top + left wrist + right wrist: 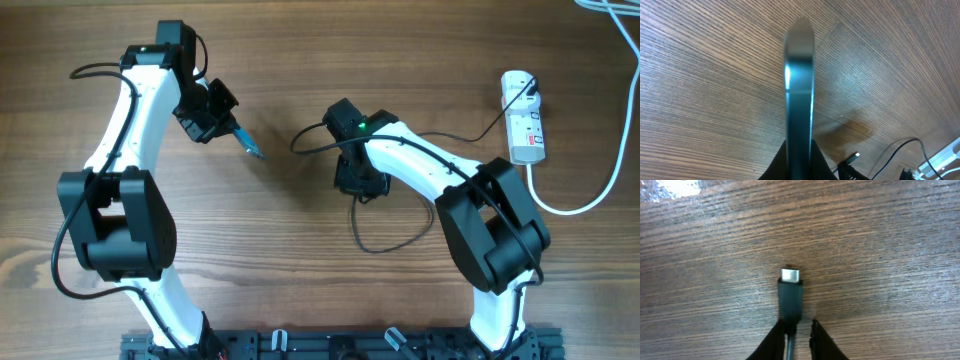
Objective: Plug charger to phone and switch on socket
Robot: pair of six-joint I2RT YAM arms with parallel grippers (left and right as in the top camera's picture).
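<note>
In the overhead view my left gripper (222, 118) is shut on the phone (247, 141), which stands on edge over the table with a cyan glint. In the left wrist view the phone (799, 90) shows as a thin dark-teal edge running up from between my fingers (820, 165). My right gripper (362, 188) is closing on the charger just behind its connector. The black connector (790, 300) juts past the fingertips, silver tip forward, and the cable lies against the left finger (772, 340). The connector tip (855, 157) points toward the far edge of the table, apart from the phone. The white socket (525, 118) lies at the far right.
The charger's thin black cable (385, 243) loops on the table below the right arm and runs to the socket. A thicker white cord (600, 190) curves along the right edge. Both arm bases stand at the near edge of the wooden table (280, 250).
</note>
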